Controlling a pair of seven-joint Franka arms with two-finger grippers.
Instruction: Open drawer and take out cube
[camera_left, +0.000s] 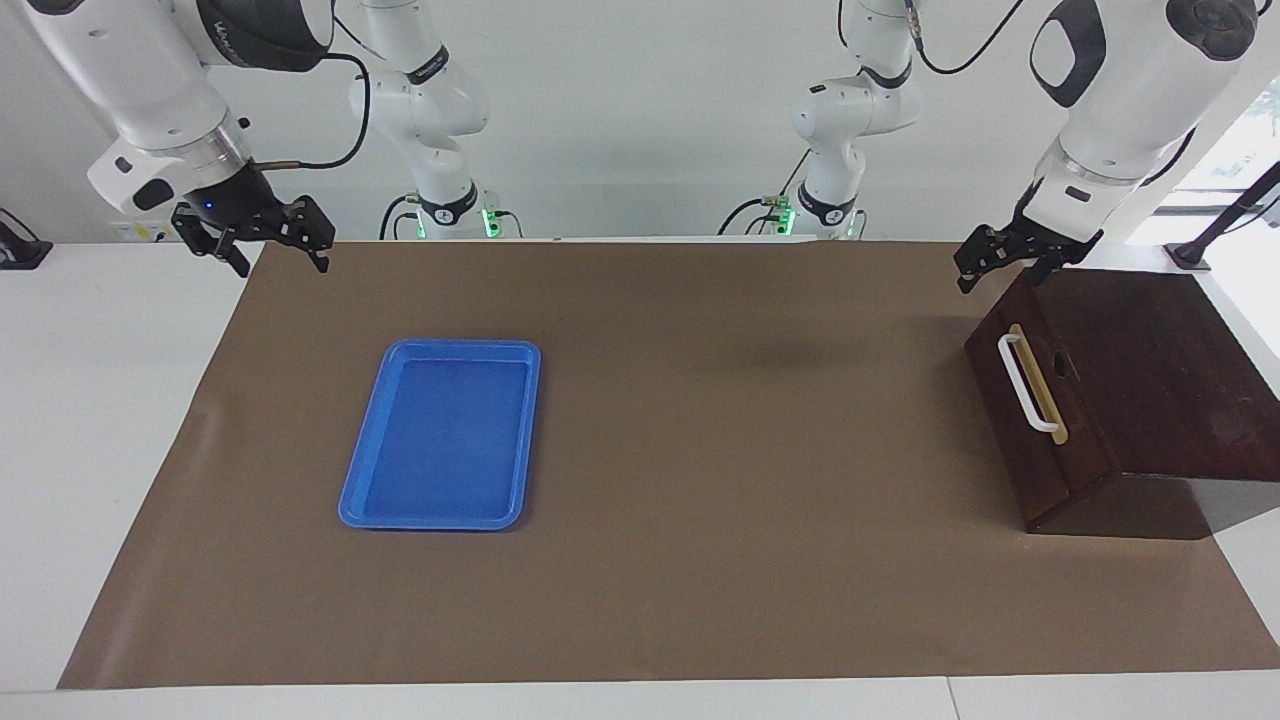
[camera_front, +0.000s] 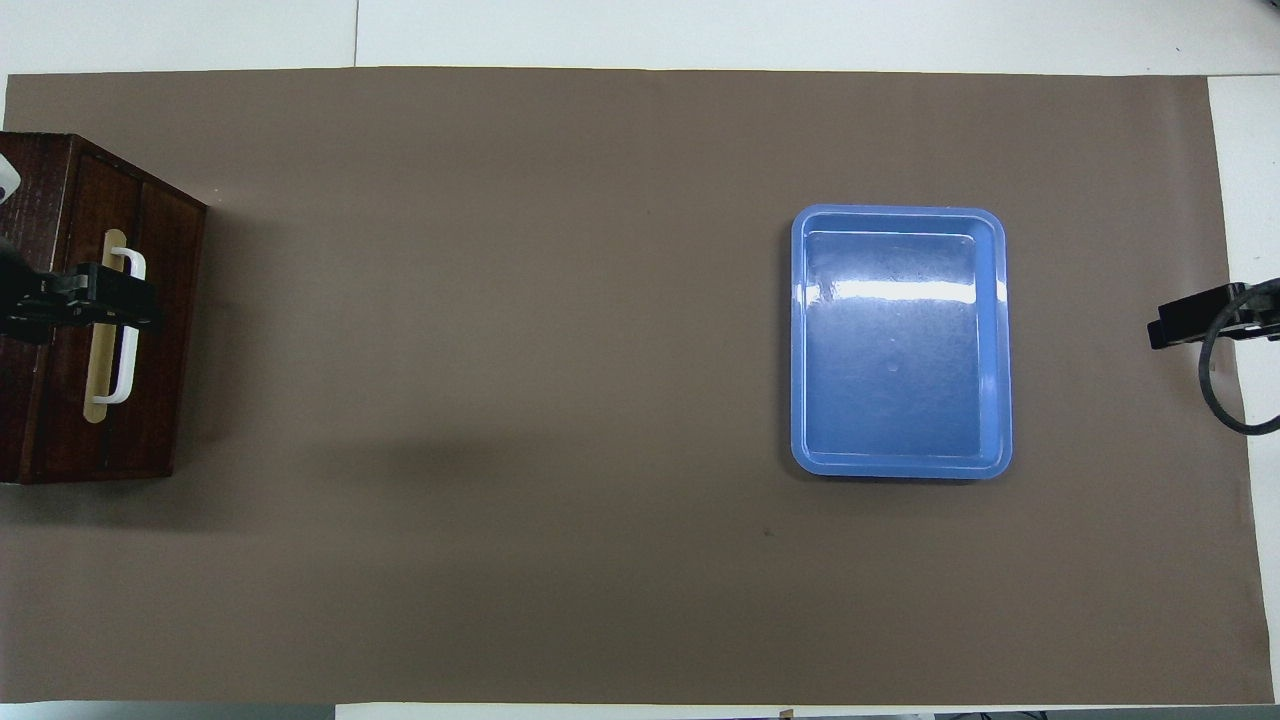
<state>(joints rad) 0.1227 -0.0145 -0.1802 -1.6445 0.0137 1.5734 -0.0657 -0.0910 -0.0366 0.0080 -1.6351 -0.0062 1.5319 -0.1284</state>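
At the left arm's end of the table, the drawer (camera_left: 1035, 400) is seen closed in its dark wood box (camera_left: 1150, 370), and the cube is hidden from view. Above the box's upper edge the left gripper (camera_left: 1000, 268) is held with fingers spread, empty. The right gripper (camera_left: 262, 243), likewise released, is held over the brown mat's (camera_left: 700, 450) short edge, apart from the blue tray (camera_left: 440, 435).

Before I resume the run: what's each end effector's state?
Left end effector: open, empty, over the drawer.
Right end effector: open, empty, waiting.
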